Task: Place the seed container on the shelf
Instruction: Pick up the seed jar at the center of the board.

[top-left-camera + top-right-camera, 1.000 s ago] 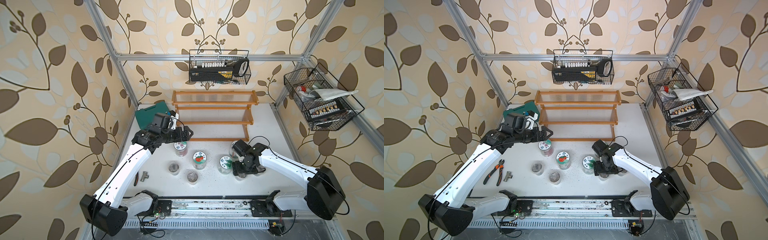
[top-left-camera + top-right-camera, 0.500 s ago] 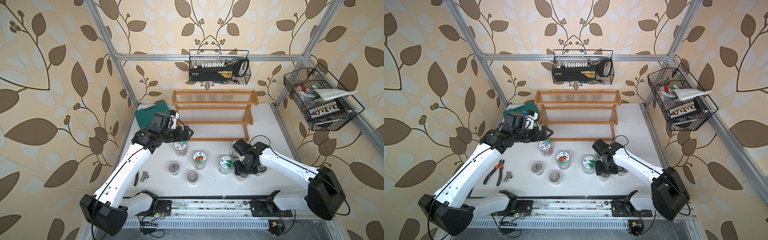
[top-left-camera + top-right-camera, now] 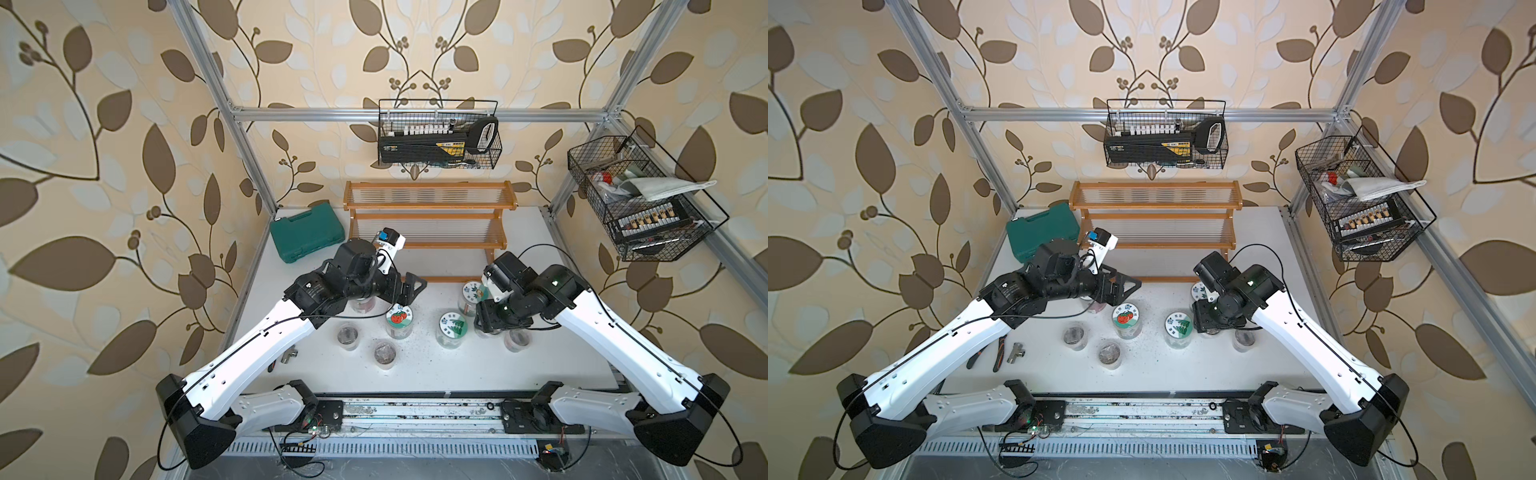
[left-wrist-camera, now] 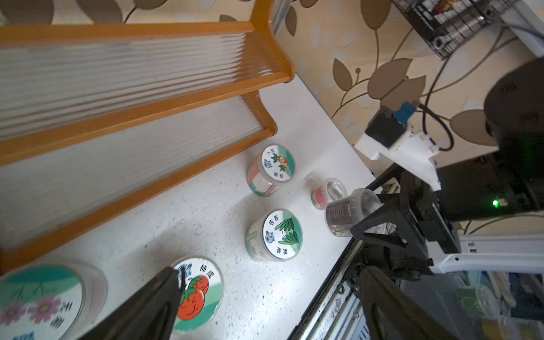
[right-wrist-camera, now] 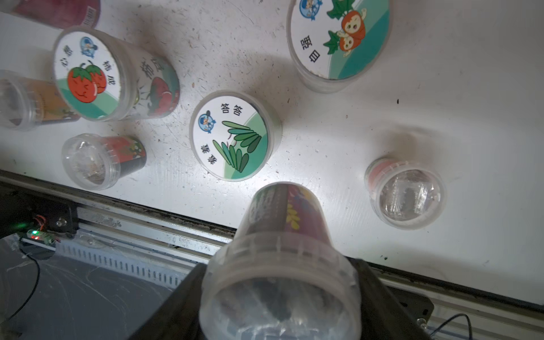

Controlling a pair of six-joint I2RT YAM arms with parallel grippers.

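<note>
The right gripper pinches a small clear plastic seed container with a dark label at its lidded rim, one black jaw pressed against each side. In a top view it sits at five o'clock from the orange-brown wooden three-tier shelf, well apart from it. The left gripper is spread wide and holds nothing, above the round tomato-labelled clear jar, near six o'clock from the shelf.

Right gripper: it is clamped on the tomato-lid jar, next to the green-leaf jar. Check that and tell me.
Wrong jar. The right wrist view shows the right gripper clamped on a small clear-lidded container with a dark label; the tomato-lid jar stands apart, untouched. The green-leaf jar is next to the held container, as stated.
</note>
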